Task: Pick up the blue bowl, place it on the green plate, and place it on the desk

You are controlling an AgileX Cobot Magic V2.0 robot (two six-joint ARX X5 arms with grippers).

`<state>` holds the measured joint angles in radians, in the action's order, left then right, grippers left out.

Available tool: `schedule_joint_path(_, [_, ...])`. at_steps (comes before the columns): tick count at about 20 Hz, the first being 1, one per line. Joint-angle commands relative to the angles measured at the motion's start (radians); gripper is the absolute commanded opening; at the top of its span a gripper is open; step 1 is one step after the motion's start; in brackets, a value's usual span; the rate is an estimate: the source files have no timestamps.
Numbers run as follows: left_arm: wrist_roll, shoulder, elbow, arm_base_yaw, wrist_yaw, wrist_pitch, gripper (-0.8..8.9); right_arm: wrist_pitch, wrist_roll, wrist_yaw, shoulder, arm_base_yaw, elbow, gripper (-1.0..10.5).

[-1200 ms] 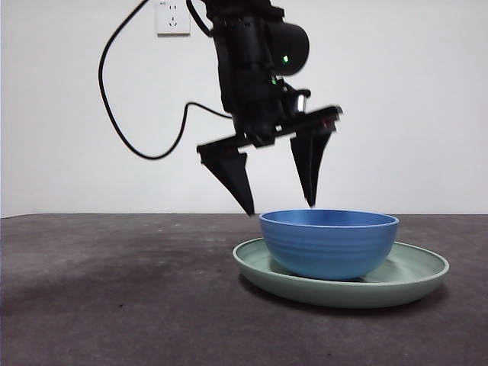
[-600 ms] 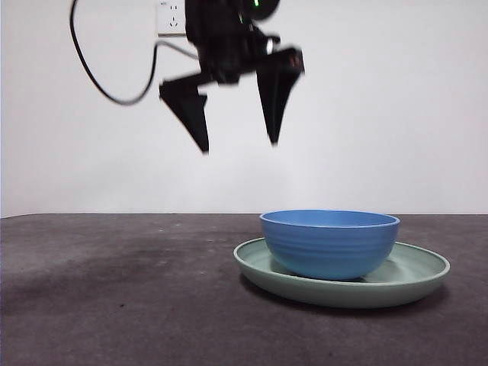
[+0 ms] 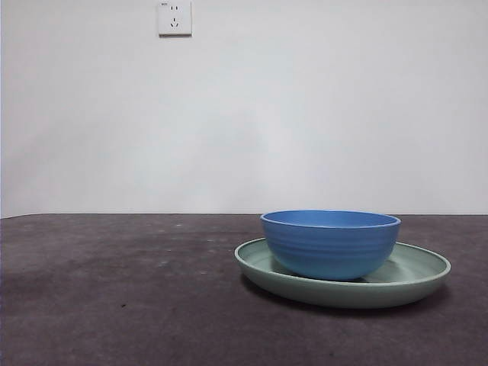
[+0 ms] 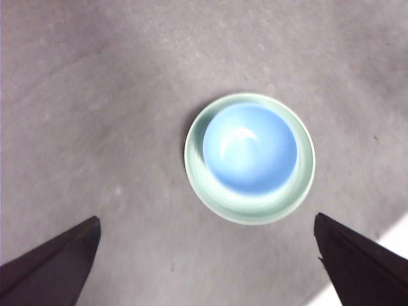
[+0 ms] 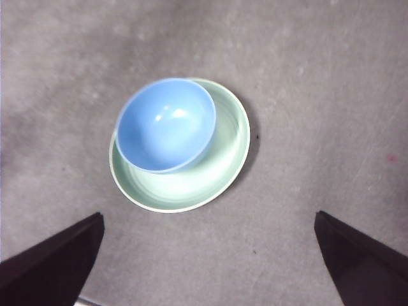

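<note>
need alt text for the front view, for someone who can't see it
A blue bowl sits upright inside a wide pale green plate on a dark grey desk, right of centre. Behind is a plain white wall with a wall socket at the upper left. No robot arm or gripper appears in this view.

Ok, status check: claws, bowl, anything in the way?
Both claws open, high above the desk. Blue bowl sits in green plate. Nothing in the way.

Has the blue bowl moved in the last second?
No. The bowl sits in the same spot on the plate, unchanged against the table's back edge.
</note>
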<state>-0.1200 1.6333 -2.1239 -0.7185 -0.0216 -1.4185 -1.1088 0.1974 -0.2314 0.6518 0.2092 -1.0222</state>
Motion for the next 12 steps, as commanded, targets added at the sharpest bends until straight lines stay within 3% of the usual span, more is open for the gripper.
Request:
schedule_joint_path(1, [0.025, -0.087, 0.103, -0.009, 0.005, -0.04, 6.58, 0.018, -0.021, 0.003, 0.066, 0.003, -0.018, 6.1])
schedule_joint_path(4, [0.029, -0.249, 0.331, -0.009, 0.005, -0.008, 6.57, 0.04, -0.027, -0.011, 0.172, 0.003, -0.018, 6.1])
schedule_joint_path(8, [-0.005, -0.507, 0.659, -0.011, -0.006, 0.169, 6.57, 0.075, -0.045, -0.099, 0.333, 0.003, -0.016, 6.1])
schedule_joint_path(12, [-0.005, -0.716, 0.846, -0.01, -0.006, 0.257, 6.57, 0.119, -0.085, -0.104, 0.476, 0.003, -0.011, 6.1])
